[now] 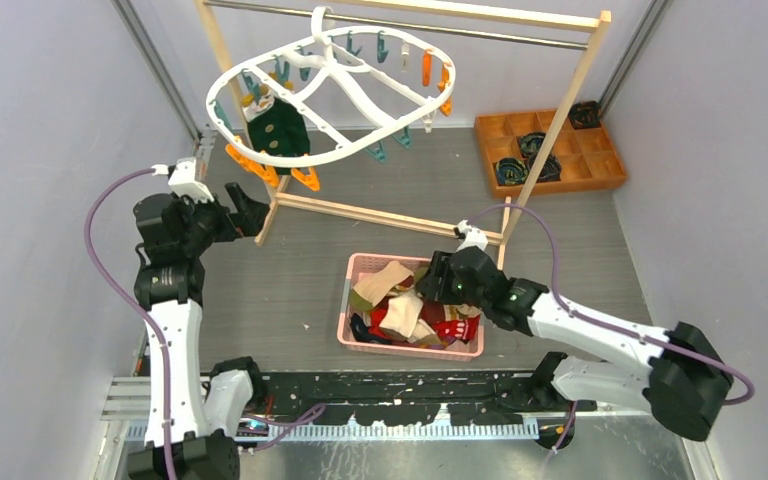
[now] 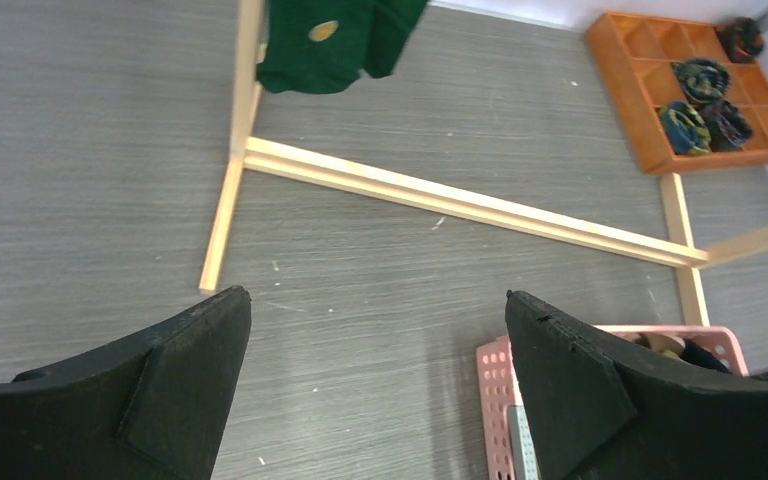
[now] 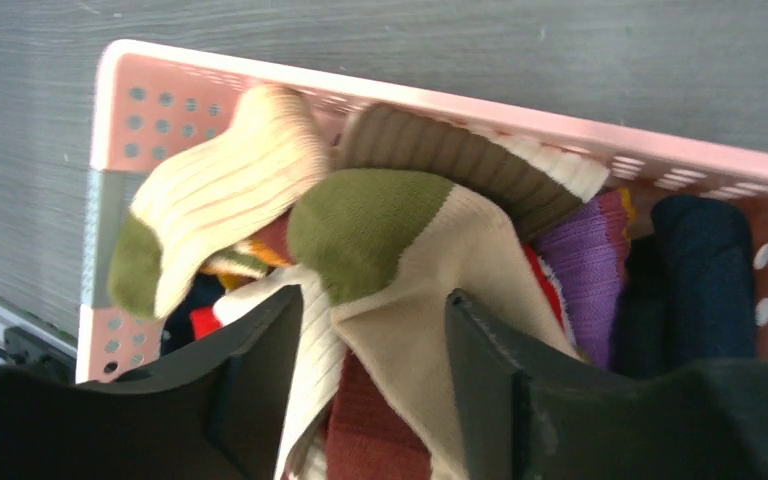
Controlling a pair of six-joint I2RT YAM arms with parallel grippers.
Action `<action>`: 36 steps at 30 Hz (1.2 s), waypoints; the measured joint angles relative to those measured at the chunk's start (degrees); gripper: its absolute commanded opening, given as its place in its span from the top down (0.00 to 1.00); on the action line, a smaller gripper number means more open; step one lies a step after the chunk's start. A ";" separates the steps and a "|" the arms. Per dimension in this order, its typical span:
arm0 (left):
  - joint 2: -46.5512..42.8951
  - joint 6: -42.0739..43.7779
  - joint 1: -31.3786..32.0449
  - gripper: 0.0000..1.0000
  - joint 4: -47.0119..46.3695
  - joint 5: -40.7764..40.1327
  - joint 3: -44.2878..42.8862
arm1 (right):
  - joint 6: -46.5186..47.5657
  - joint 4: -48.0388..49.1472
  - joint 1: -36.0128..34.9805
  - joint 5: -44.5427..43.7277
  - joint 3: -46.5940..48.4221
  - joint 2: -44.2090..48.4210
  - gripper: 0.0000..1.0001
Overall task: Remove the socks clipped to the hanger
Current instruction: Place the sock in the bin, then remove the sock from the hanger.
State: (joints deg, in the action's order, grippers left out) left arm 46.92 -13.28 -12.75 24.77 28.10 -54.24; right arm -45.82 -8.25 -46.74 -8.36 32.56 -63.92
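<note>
The white oval hanger (image 1: 332,157) hangs from the wooden rack's rail at the back left, with orange and teal clips around its rim. One dark green sock (image 1: 280,128) (image 2: 335,40) is still clipped at its left end. My left gripper (image 1: 260,215) (image 2: 375,300) is wide open and empty, below and in front of that sock. My right gripper (image 1: 432,278) (image 3: 375,300) hovers over the pink basket (image 1: 345,300), open, its fingers either side of a beige sock with an olive toe (image 3: 410,250) that lies on the pile of socks.
The light wooden rack's base bar (image 1: 380,215) (image 2: 460,200) crosses the table between the hanger and the basket. An orange compartment tray (image 1: 600,165) (image 2: 650,90) with rolled dark socks sits at the back right. Grey walls close in both sides.
</note>
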 measured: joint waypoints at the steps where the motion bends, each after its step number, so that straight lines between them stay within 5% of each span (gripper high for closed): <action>1: 1.03 0.00 -0.92 0.02 -0.07 0.20 0.00 | 0.76 -0.66 -1.07 -1.46 0.26 1.44 0.29; 7: 3.89 -0.04 -8.44 0.06 -0.33 4.11 0.02 | 8.83 0.44 -7.34 -8.24 9.97 5.51 0.01; 11: 4.33 0.00 -11.04 0.08 -0.94 6.99 0.02 | 13.09 10.23 -7.74 -6.99 17.62 -1.64 0.00; 24: 13.77 0.24 -11.39 0.15 -0.61 12.68 -2.56 | 13.53 36.63 -1.81 9.66 52.11 -54.55 0.00; 36: 16.35 2.58 -11.39 0.17 0.74 17.81 -4.63 | 10.36 52.68 2.56 12.76 79.97 -79.73 0.00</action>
State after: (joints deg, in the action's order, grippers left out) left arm 63.26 -10.70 -24.14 25.52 45.91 -58.87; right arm -35.46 44.42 -44.18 4.40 112.53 -143.65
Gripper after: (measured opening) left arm 0.830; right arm 0.995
